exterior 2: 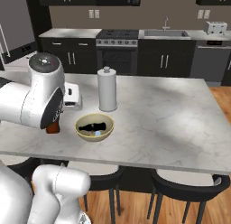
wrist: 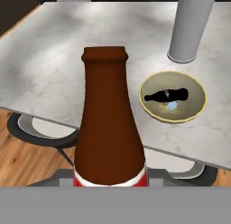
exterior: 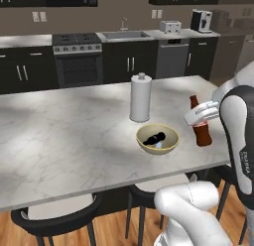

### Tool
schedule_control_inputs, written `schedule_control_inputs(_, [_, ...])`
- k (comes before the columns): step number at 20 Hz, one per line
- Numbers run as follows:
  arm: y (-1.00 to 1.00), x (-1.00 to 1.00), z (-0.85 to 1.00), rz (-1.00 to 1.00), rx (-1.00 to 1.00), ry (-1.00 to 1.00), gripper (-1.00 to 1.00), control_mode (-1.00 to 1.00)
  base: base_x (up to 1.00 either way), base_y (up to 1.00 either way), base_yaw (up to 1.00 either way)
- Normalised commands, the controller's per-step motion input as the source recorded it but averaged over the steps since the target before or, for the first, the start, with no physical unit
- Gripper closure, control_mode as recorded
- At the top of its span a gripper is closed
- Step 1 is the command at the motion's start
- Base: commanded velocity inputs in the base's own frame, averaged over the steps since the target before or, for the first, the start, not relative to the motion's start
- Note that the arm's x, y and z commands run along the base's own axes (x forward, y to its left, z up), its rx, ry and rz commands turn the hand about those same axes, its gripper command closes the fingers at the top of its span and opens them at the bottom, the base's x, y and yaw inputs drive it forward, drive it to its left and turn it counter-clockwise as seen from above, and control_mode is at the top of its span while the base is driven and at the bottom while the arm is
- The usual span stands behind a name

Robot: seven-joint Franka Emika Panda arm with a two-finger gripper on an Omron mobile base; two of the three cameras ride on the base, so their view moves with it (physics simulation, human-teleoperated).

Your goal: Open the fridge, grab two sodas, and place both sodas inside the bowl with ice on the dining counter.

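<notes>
My gripper (exterior: 201, 116) is shut on the brown cola soda (exterior: 201, 134), gripping around its red label. The bottle is upright, low over the dining counter (exterior: 74, 141) near its front right edge, a short way right of the bowl (exterior: 158, 152). In the hand view the soda (wrist: 108, 128) fills the foreground with its red label at the bottom. The tan bowl (wrist: 191, 108) holds the dark soda (wrist: 164, 95), lying on its side over pale ice. From the right base view the bowl (exterior 2: 94, 138) and dark soda (exterior 2: 92, 127) sit beside my arm, which hides most of the brown soda (exterior 2: 53, 128).
A white paper towel roll (exterior: 140, 98) stands upright just behind the bowl. Black stools (exterior: 49, 220) are tucked under the counter's near edge. Across the aisle are the stove (exterior: 77, 56), sink (exterior: 124, 35), toaster (exterior: 170, 26) and black cabinets.
</notes>
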Motion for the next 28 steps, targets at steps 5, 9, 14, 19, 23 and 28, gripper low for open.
schedule_control_inputs(5, [-0.02, 0.30, -0.44, 0.29, -0.19, 0.28, 1.00, -1.00, 0.00, 0.00, 0.00])
schedule_control_inputs(9, [0.00, 0.47, -0.18, 0.38, -0.09, 0.10, 1.00, -1.00, 0.00, 0.00, 0.00])
schedule_control_inputs(14, [0.00, 0.51, -0.19, 0.39, -0.07, 0.02, 1.00, -1.00, 0.00, 0.00, 0.00])
schedule_control_inputs(19, [0.00, 0.07, -0.30, 0.14, -0.03, -0.03, 1.00, -1.00, 0.00, 0.00, 0.00])
schedule_control_inputs(23, [0.00, 0.35, -0.25, 0.01, -0.01, 0.01, 1.00, -1.00, 0.00, 0.00, 0.00])
schedule_control_inputs(28, [0.00, 0.53, -0.26, 0.00, -0.02, 0.04, 1.00, -1.00, 0.00, 0.00, 0.00])
